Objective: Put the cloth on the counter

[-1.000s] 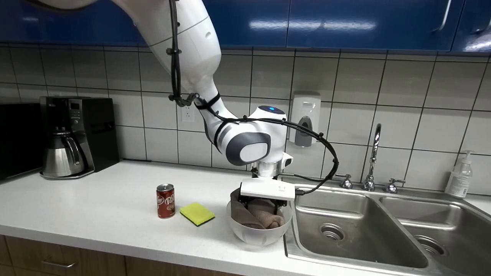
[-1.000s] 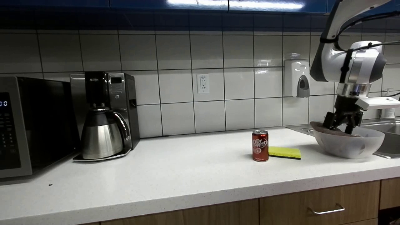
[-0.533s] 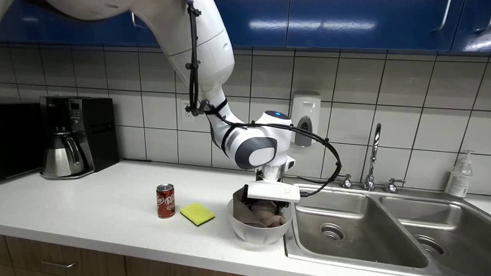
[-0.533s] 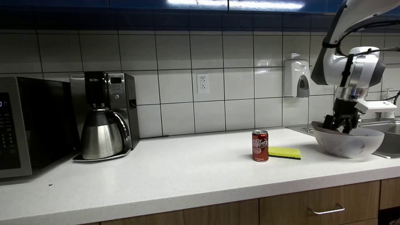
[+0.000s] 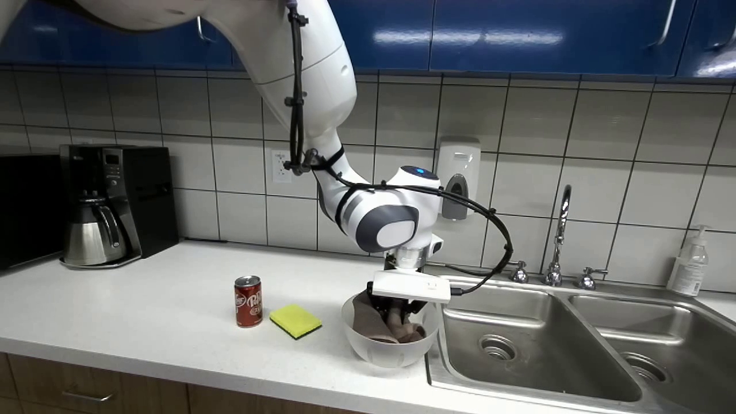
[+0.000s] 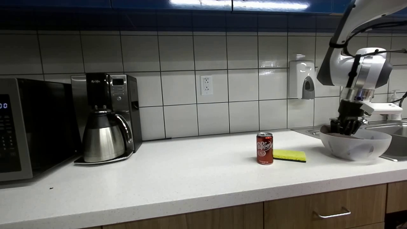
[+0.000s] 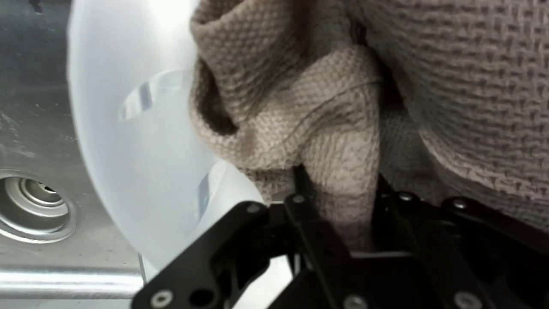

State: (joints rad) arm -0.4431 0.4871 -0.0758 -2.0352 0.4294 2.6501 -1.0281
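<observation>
One brown cloth (image 7: 343, 116), bunched in a bowl (image 5: 388, 353), a fold pinched between jaws

Counter (image 6: 178, 178): brown cloth (image 6: 342, 135) shows in bowl (image 6: 359, 149), toward front edge, beside sink (image 6: 399, 144). Pincer (image 6: 344, 129) points down inside bowl's rim at cloth; fingers close together, cloth pinched between them. Can (image 6: 265, 148) stands upright between front and back edges; sponge (image 6: 290, 155) lies flat just right of it. Coffee maker (image 6: 119, 105) near back edge, microwave (image 6: 44, 127) to its left.

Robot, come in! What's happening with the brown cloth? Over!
Gripper closed on the cloth. Cloth inside the bowl, not on the counter yet. Bowl probably in the way; sponge nearby.
</observation>
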